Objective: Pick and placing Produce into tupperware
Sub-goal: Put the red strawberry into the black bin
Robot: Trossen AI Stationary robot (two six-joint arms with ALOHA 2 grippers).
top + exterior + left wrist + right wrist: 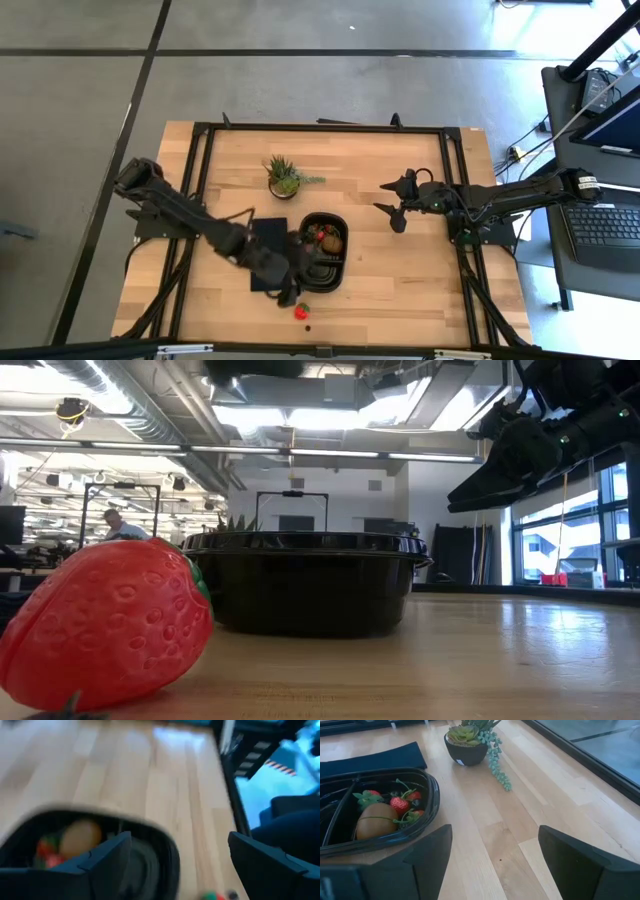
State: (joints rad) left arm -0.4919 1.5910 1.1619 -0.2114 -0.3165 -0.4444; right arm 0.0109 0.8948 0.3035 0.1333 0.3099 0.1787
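The black tupperware (323, 252) stands on the table's near middle. It holds a brown kiwi (376, 820) and red strawberries (400, 804). One strawberry (301, 311) lies on the wood near the front edge, large in the low view (105, 625), with a tiny dark berry (307, 327) beside it. My left gripper (296, 280) is open and empty over the tupperware's near left corner; its fingers (107, 857) frame the container's rim. My right gripper (383, 198) is open and empty above the table, to the right of the tupperware.
A spiky green potted plant (285, 178) stands behind the tupperware, with a trailing strand (497, 762) on the wood. A flat dark panel (266, 245) lies under the left arm, left of the container. Bare wood (410, 280) lies to the container's right.
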